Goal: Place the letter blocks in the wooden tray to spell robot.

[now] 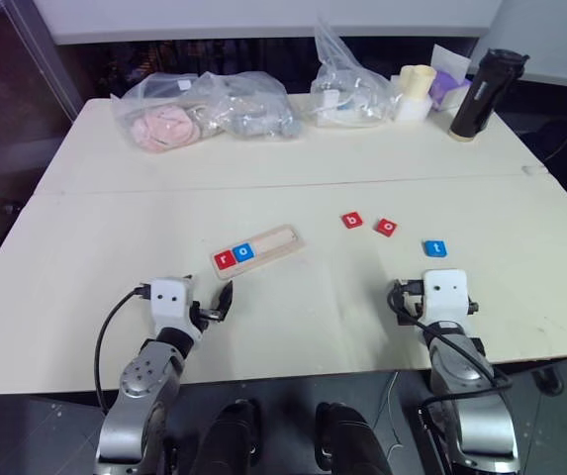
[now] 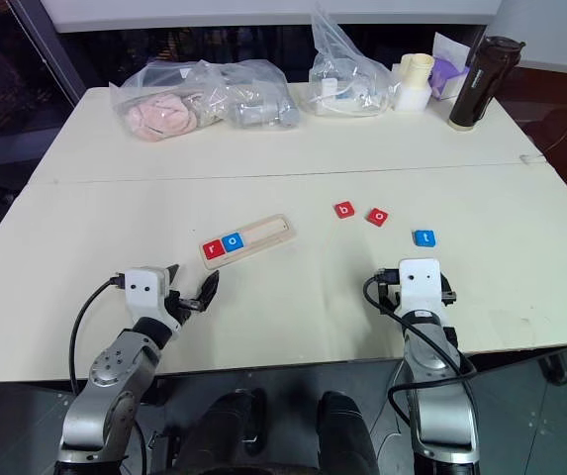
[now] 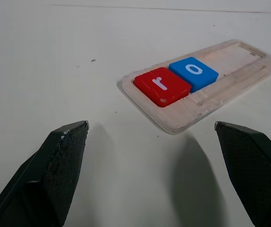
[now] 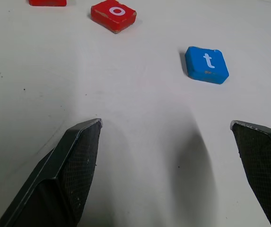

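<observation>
Pale and wide, the table (image 1: 293, 317) holds everything we need. At its far edge sit plastic bags (image 1: 204, 109) and a dark bottle (image 1: 476, 94), well apart from our work.

Next in size is the tray (image 1: 259, 249), lying a bit slanted near the middle, just ahead of our left gripper (image 1: 219, 307). Two blocks sit side by side in its near end: the red r (image 1: 226, 260) and the blue o (image 1: 243, 253). We think the rest of the groove is bare, with room for three more.

Our left gripper is spread wide and holds nothing. Our right gripper (image 4: 168, 161) is spread wide too, with nothing between its fingers, low over the table.

Now the small things. The red b (image 1: 352, 221), the red o (image 1: 387, 228) and the blue t (image 1: 435, 248) lie loose on the table to the right of the tray, near each other but not touching.

We judge that "ro" is done and "b" comes next. Our right gripper should reach past the t to the b, farthest of the three, pinch it, and set it touching the blue o.
</observation>
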Motion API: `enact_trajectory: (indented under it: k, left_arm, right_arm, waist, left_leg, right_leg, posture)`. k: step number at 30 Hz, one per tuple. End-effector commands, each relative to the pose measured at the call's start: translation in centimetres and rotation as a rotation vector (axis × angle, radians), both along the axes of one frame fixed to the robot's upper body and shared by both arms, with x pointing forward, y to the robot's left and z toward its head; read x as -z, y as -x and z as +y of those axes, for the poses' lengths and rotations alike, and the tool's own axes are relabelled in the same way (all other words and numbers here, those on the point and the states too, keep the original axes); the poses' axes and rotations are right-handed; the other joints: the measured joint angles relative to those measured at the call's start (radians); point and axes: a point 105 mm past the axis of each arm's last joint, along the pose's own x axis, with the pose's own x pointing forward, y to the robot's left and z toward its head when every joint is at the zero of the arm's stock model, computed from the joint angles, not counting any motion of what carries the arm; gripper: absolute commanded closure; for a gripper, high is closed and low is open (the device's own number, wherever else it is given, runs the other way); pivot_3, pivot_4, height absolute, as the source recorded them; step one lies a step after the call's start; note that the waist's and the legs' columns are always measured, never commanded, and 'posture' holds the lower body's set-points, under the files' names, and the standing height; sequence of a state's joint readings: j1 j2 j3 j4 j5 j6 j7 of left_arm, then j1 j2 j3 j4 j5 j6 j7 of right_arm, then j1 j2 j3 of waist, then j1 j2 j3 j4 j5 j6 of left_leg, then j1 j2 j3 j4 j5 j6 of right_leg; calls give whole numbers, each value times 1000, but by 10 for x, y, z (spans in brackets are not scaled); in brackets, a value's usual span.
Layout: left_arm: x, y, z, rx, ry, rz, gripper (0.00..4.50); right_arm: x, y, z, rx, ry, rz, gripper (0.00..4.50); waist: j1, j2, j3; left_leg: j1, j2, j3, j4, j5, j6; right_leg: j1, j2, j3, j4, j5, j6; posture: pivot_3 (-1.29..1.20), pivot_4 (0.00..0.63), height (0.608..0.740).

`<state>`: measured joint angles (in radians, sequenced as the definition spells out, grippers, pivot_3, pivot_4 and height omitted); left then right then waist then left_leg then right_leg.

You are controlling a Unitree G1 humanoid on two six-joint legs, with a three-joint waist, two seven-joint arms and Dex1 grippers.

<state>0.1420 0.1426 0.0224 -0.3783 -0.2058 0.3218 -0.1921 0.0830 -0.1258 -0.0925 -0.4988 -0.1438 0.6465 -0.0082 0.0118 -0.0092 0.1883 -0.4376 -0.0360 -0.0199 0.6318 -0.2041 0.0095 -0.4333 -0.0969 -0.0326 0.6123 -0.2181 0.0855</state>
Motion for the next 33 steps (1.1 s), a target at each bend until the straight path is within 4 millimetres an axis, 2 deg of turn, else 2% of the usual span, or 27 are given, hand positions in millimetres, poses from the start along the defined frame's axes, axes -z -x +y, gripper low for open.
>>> enact_trajectory:
  k: [1, 9, 22, 27, 30, 33]
  left_arm:
    - [-19, -2, 0, -3, 14, -90, 0]
    - [-21, -2, -2, 5, 4, -97, 0]
    - [-40, -3, -13, 25, 11, -112, 0]
    - [-55, -6, -21, 49, 6, -133, 0]
    - [-65, -8, -24, 109, -1, -151, 0]
    - [-77, -12, -22, 251, -39, -165, 0]
  right_arm:
    - [-9, -2, 1, -10, 7, -40, 87]
    - [-8, -3, 0, -8, 5, -41, 87]
    - [-11, -9, 5, -34, 14, -58, 87]
    - [-11, -10, 6, -49, 20, -58, 87]
    - [-11, -11, 4, -44, 22, -65, 87]
    - [-15, -15, 2, -44, 26, -82, 87]
  waist:
    - [0, 0, 0]
    - [0, 0, 0]
    - [0, 0, 0]
    - [2, 0, 0]
    - [1, 0, 0]
    - [0, 0, 0]
  left_leg:
    - [0, 0, 0, 0, 0, 0]
    - [0, 0, 0, 0, 1, 1]
    - [1, 0, 0, 1, 1, 2]
    - [1, 0, 0, 1, 1, 2]
    - [2, -1, 0, 1, 1, 2]
    - [3, -1, 0, 1, 1, 2]
  right_leg:
    - [0, 0, 0, 0, 0, 0]
    - [0, 1, 0, 0, 0, 0]
    - [1, 2, 0, 1, 0, 0]
    - [2, 2, 0, 1, 0, 0]
    - [3, 2, 0, 1, 0, 0]
    - [3, 3, 0, 2, 0, 0]
  posture:
    - [0, 150, 738]
    - [0, 150, 738]
    - [0, 150, 738]
    - [0, 150, 738]
    - [0, 150, 738]
    - [0, 150, 738]
